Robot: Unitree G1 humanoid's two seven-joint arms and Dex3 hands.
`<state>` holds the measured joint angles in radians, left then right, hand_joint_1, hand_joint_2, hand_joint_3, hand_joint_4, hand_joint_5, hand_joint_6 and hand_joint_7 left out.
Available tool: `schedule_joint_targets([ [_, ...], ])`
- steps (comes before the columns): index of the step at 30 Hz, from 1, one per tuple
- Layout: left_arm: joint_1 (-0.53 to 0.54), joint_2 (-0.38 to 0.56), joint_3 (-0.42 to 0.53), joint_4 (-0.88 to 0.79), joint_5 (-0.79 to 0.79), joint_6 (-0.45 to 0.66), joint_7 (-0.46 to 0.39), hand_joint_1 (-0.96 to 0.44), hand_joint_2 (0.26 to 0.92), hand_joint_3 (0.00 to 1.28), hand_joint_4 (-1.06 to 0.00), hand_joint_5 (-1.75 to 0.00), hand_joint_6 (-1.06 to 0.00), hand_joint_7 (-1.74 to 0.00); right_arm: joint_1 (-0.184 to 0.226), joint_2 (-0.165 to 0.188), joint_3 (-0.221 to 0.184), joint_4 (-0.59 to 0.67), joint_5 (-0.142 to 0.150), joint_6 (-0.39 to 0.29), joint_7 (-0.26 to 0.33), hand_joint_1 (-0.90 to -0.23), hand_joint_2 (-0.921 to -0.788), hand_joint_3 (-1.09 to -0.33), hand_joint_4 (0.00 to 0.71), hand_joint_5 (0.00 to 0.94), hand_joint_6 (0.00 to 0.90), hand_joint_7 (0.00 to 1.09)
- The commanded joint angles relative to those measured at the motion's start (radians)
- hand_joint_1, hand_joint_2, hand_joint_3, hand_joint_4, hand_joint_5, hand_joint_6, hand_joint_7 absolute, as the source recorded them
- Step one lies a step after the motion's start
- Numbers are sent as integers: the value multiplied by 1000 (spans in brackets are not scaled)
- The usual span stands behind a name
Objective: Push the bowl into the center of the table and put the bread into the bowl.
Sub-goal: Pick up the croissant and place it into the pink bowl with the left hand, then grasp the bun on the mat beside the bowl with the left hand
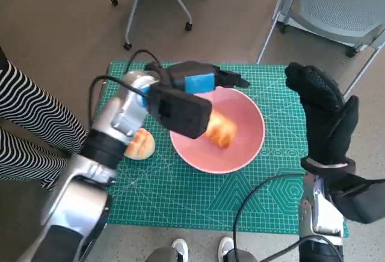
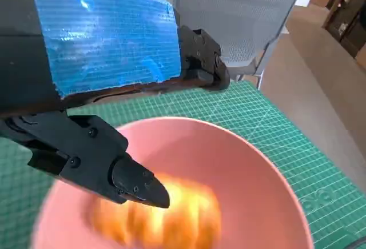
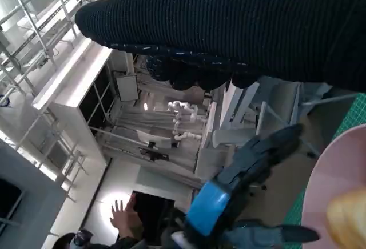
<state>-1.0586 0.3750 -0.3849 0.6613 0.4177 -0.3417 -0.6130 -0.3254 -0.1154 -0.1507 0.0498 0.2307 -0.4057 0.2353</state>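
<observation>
Green cutting mat [image 1: 198, 202] with a white grid covers the small table; brown floor around it. Pink bowl [image 1: 240, 136] sits about mid-mat — round, smooth, matte, shallow curved wall. Inside the bowl lies the bread [image 1: 221, 130], a golden-brown glossy roll with ridged top, resting on the bowl's bottom toward the left hand's side; it is blurred in the left wrist view. A second bun [image 1: 140, 144], round, pale tan with a browner patch, lies on the mat just beside the bowl's rim, partly under the left forearm.

Left hand [image 1: 195, 85] hovers over the bowl's far rim — black hard plastic, blue tape across its back, fingers spread apart and holding nothing; in the left wrist view one finger [image 2: 128, 177] points down over the bread, apart from it as far as can be told. Right hand [image 1: 322, 109] in black knitted glove is raised upright beside the bowl, off the mat, fingers loosely extended, nothing in it.

Striped sleeve or leg of a person [image 1: 30, 130] beside the mat's edge, well away from the bowl. Grey mesh chair [image 1: 343, 0] beyond the mat's far corner.
</observation>
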Motion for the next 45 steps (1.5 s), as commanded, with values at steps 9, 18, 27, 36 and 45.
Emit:
schedule_joint_targets([
  [9,147,252,143,-237,-117,-30,-132,-432,863,10,-32,0,-126,-9,14,8,6,23,-5,-2,-5,-691,-921,-650,205,0,137,508],
  [18,236,389,225,-364,-129,48,-170,-485,895,19,-7,-2,-122,-6,9,15,15,40,0,-13,2,-693,-921,-653,203,0,137,505],
  [27,334,464,283,-398,-147,72,-163,-451,857,2,-15,-5,-135,-12,0,17,21,50,20,-8,15,-701,-921,-654,197,0,146,508],
  [36,446,491,313,-451,-175,120,-178,-367,799,0,-18,-3,-132,-8,1,18,26,51,38,2,30,-696,-921,-657,190,0,145,511],
  [45,504,454,283,-492,-153,167,-160,-276,785,0,-29,-6,-144,-11,-2,15,30,46,53,18,37,-686,-921,-665,193,2,142,519],
])
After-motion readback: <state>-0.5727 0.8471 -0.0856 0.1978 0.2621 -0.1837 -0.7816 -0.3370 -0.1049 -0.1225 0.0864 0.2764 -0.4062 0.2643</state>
